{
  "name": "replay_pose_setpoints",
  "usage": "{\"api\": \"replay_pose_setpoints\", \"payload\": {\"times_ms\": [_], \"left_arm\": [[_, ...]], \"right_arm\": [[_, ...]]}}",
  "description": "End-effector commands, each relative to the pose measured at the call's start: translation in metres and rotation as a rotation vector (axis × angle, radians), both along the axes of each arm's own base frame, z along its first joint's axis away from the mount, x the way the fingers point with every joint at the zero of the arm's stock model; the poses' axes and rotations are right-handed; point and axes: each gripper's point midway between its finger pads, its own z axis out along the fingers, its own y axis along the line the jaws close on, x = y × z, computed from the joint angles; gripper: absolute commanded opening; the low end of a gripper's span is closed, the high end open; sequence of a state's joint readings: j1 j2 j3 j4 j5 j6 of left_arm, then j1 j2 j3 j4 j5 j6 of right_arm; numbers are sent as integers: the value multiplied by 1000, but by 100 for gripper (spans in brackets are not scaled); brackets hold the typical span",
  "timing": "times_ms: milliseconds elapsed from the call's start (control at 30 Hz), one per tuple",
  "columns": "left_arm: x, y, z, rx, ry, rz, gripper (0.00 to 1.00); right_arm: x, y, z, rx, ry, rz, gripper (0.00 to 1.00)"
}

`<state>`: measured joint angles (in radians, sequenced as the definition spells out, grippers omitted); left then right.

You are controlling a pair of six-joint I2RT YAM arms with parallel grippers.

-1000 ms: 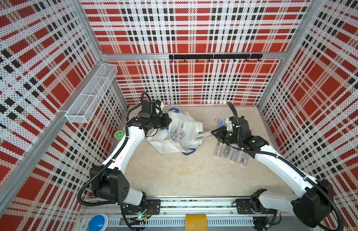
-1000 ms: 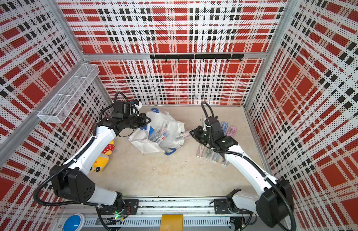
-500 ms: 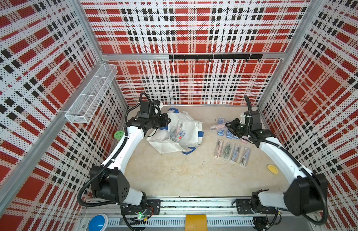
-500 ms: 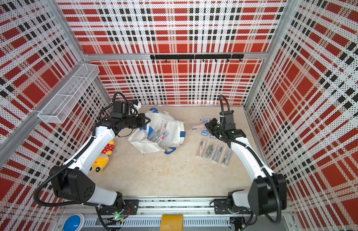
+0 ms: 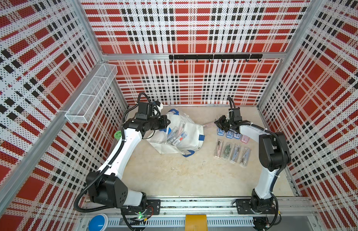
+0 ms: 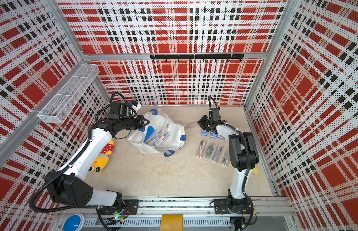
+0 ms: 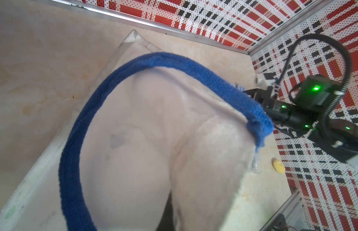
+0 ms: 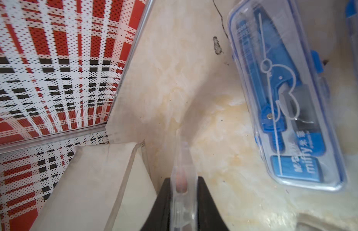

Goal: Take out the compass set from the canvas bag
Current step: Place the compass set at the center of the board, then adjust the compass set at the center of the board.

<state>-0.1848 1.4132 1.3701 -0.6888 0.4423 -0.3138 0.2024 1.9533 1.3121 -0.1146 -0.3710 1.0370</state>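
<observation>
Two grips: left fingers (image 5: 165,122) apparently pinch the canvas bag (image 5: 194,132), right fingers (image 8: 208,210) clamp a compass set (image 8: 182,180).

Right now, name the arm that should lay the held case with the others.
Right. The right gripper is shut on the pink case, beside the laid-out cases; the left gripper is shut on the bag, farther off.

The left arm (image 5: 122,152) reaches toward 1 o'clock, and the left gripper (image 5: 167,122) points to 3 o'clock, pinched on the canvas bag (image 5: 191,132). The right arm (image 5: 274,148) folds at the elbow. The right gripper (image 5: 217,122) points to 9 o'clock, clamping a compass set (image 8: 183,180).
</observation>
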Motion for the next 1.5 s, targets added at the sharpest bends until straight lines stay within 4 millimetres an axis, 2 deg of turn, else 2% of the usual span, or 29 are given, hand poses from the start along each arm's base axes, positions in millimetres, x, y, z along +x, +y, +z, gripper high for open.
{"api": "replay_pose_setpoints", "payload": {"times_ms": [0,200,367,500,600,733,833,967,1100,1267,1467], "left_arm": [[-7,2,13,-26,-37,-21,0],[3,18,17,-77,-41,29,0],[8,25,22,-93,-50,55,0],[9,28,25,-98,-57,65,0],[10,33,27,-100,-61,81,0],[10,38,29,-100,-68,98,0],[9,40,28,-100,-67,103,0],[8,42,26,-99,-61,109,0],[9,44,25,-96,-58,117,0],[8,49,22,-84,-48,131,0],[9,52,20,-76,-38,136,0]], "right_arm": [[20,20,15,80,-84,13,16],[10,36,-18,116,-39,2,20],[-4,46,-29,99,-23,22,38],[-18,47,-20,44,-22,61,52],[-29,45,-5,-33,-32,117,59],[-42,44,14,-198,-43,238,65],[-47,43,15,-345,-14,369,67],[-49,50,-1,-462,51,586,69],[-49,59,-16,-568,72,732,73],[-46,73,-27,-659,64,823,77],[-39,79,-47,-754,94,866,80]]}}
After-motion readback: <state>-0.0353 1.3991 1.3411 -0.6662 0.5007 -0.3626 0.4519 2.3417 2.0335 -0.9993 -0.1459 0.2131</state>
